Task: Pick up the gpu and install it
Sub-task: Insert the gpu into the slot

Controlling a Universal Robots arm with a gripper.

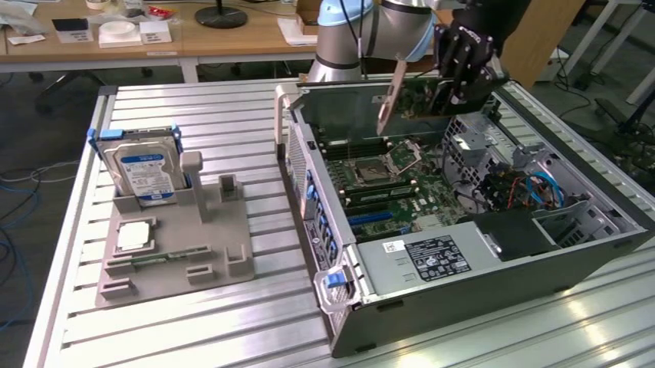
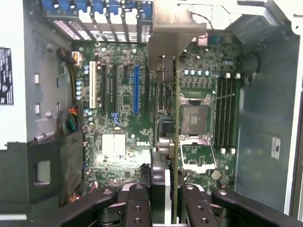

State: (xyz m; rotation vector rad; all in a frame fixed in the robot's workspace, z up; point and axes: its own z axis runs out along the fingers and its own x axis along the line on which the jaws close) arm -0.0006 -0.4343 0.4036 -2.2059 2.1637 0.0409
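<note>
The gpu (image 1: 391,96) hangs on edge in the air over the open computer case (image 1: 573,253). Its silver bracket points down toward the inside of the case and its green board runs back into the claw (image 1: 455,96). The claw is part closed, its dark fingers (image 1: 473,69) pressed on the card's two faces, so the card is gripped and lifted clear of everything below.

From the wrist, the gpu (image 2: 168,33) is seen edge-on as a thin strip (bracket at the far end), running between the two black fingers (image 2: 137,205) and out over the motherboard (image 2: 118,151). The long blue slot (image 2: 136,90) lies just beside the card's line, bare, with dark slots on either side of it. On the card's other side sit the CPU socket (image 2: 194,116) and a row of memory sticks (image 2: 226,111).

In the exterior view the case lies on its side, lid off, with the motherboard (image 1: 394,195) facing up and a power supply (image 1: 430,257) at its near end. The robot arm (image 1: 353,31) reaches in from behind the case.

Well apart from it, toward the exterior view's left, a grey holder (image 1: 220,245) rests on the ribbed metal surface (image 1: 184,115). A hard drive (image 1: 143,172) with a blue-white label stands upright in the holder, and a small square processor chip (image 1: 134,236) lies flat in front of the drive.
</note>
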